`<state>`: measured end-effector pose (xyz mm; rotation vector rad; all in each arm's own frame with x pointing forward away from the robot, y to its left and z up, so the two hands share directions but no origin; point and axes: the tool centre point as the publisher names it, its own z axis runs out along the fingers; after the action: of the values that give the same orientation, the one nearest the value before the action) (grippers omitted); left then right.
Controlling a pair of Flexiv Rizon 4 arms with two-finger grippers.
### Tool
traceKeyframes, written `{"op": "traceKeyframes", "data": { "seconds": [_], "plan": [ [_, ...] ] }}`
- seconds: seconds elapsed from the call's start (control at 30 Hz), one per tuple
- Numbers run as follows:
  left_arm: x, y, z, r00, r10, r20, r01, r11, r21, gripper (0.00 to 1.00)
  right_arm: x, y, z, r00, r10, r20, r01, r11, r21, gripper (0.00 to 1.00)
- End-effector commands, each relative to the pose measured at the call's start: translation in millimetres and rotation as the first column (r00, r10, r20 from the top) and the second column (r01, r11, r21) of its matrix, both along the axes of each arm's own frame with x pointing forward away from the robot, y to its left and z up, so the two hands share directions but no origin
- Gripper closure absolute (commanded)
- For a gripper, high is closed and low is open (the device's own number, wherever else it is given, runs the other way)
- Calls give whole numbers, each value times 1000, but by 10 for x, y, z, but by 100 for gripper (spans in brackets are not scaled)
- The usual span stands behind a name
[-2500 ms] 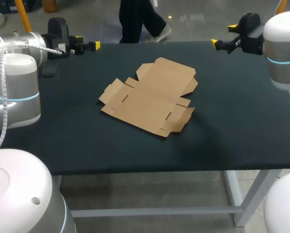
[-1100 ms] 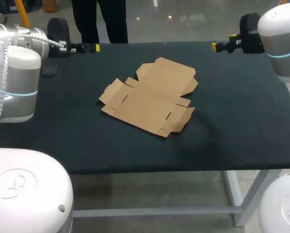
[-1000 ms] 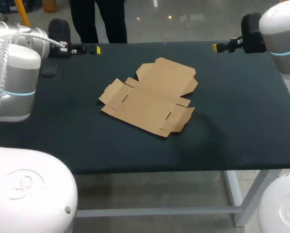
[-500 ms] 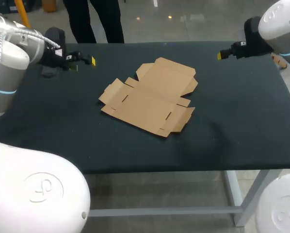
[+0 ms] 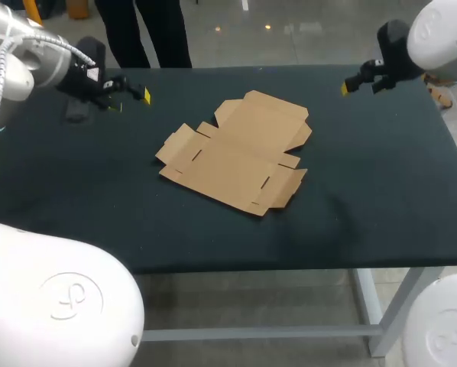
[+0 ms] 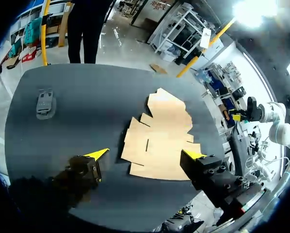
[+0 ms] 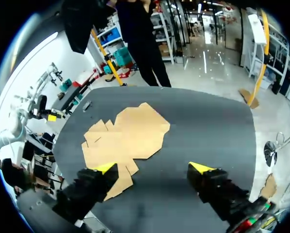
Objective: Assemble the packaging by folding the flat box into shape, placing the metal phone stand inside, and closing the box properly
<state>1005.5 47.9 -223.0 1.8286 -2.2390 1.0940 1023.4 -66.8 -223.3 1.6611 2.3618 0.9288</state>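
No readable text — on anything

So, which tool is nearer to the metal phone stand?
The left tool: the phone stand lies close beside it on the table, while the right tool hovers at the opposite side.

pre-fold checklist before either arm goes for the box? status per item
1. Flat box lies fully unfolded mid-table, nothing on it: ok.
2. Left gripper open and empty: ok.
3. Right gripper open and empty: ok.
4. Phone stand on the table, apart from the box, on the left arm's side: ok.
5. Neither gripper touches the cardboard: ok.
6. Creases scored well enough to fold cleanly: cannot tell.
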Motion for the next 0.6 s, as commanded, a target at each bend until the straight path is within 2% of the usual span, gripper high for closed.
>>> {"op": "traceKeyframes", "data": {
  "seconds": [0.03,0.1,0.13,0.2,0.23,0.27,0.3,0.33,0.43,0.6],
  "plan": [
    [24,-4,27,995,-45,-92,48,998,33,0,7,-15,24,1000,7,-16,-7,1000,-2,0],
    [57,-39,13,991,-82,-108,85,996,22,0,17,2,20,1000,11,-29,-11,1000,-2,0],
    [73,-46,-1,988,-106,-113,108,994,17,0,13,25,11,997,-15,-72,15,1000,-6,0],
    [74,-36,-25,982,-148,-120,149,989,-3,0,-14,30,-15,994,-22,-103,23,1000,5,0],
    [71,-25,-40,977,-170,-126,171,985,-8,0,-26,21,-34,987,-66,-146,66,998,-3,0],
    [65,-16,-56,972,-194,-130,194,981,-15,0,-42,16,-52,987,-58,-149,59,998,2,0],
    [63,-9,-65,972,-197,-131,197,980,-18,0,-63,13,-62,986,-58,-155,61,998,11,0],
    [60,4,-89,968,-214,-132,214,977,-14,0,-85,6,-87,977,-82,-199,86,996,11,0],
    [36,21,-141,962,-241,-130,241,970,-11,0,-157,30,-155,962,-103,-253,111,994,20,0],
    [12,26,-241,957,-255,-141,259,966,5,0,-314,100,-269,950,-94,-298,114,992,50,0]
  ]
}}
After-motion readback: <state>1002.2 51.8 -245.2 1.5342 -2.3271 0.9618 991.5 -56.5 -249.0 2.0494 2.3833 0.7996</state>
